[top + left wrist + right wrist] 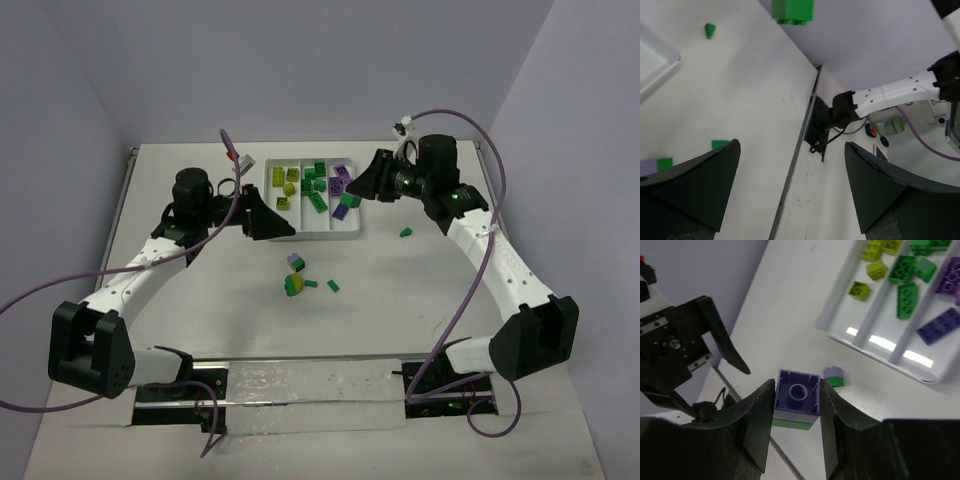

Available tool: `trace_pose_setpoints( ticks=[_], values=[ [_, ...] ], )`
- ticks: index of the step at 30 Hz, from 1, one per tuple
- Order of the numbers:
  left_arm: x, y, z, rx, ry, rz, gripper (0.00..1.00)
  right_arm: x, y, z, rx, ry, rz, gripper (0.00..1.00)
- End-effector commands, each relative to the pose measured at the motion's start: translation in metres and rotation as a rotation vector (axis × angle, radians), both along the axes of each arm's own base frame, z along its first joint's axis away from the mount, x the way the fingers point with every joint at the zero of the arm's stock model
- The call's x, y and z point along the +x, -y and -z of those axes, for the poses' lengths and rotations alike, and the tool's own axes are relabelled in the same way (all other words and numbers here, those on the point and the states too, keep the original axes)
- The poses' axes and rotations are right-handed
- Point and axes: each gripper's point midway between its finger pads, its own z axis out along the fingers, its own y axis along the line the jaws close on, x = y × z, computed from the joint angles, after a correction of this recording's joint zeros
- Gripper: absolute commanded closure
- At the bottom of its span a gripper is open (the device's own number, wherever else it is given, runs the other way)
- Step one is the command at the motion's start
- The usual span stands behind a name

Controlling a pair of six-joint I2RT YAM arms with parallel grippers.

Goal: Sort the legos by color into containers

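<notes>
The white tray (352, 232) has three long compartments holding yellow-green, green and purple legos, and also shows in the right wrist view (840, 335). My right gripper (360, 192) hovers over the tray's right edge. In its wrist view it (797, 384) is shut on a purple brick stacked on a green one (797, 395). My left gripper (288, 230) is open and empty at the tray's near left corner, jaws wide apart (791, 145). Loose legos lie in front of the tray: a lilac-on-green one (296, 262), a yellow-green one (294, 285) and small green ones (333, 286).
One green brick (406, 232) lies right of the tray, small in the left wrist view (709, 30). A green brick (792, 10) shows in the air at that view's top edge. The table's right edge (805, 125) and the right arm's base (420, 377) are far off.
</notes>
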Motion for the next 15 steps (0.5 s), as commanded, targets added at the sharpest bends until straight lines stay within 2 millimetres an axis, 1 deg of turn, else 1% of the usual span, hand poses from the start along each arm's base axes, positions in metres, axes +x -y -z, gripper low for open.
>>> trace_pose_setpoints(
  ticks=[1, 3, 5, 8, 12, 15],
  values=[
    [-0.008, 0.025, -0.043, -0.154, 0.053, 0.091, 0.06, -0.01, -0.038, -0.042, 0.138, 0.096, -0.143, 1.0],
    [-0.009, 0.03, -0.05, -0.204, 0.038, 0.112, 0.07, -0.018, -0.046, -0.043, 0.145, 0.102, -0.191, 1.0],
    [-0.011, 0.035, -0.051, -0.235, 0.002, 0.124, 0.07, -0.022, -0.049, -0.044, 0.153, 0.105, -0.216, 1.0],
    [-0.011, 0.043, -0.052, -0.264, 0.009, 0.138, 0.07, -0.03, -0.054, -0.051, 0.184, 0.115, -0.273, 1.0],
    [-0.001, 0.052, -0.052, -0.272, -0.013, 0.133, 0.05, -0.043, -0.065, -0.055, 0.201, 0.128, -0.355, 1.0],
    [0.002, 0.055, -0.054, -0.285, -0.015, 0.132, 0.05, -0.049, -0.071, -0.051, 0.19, 0.13, -0.383, 1.0]
  ],
)
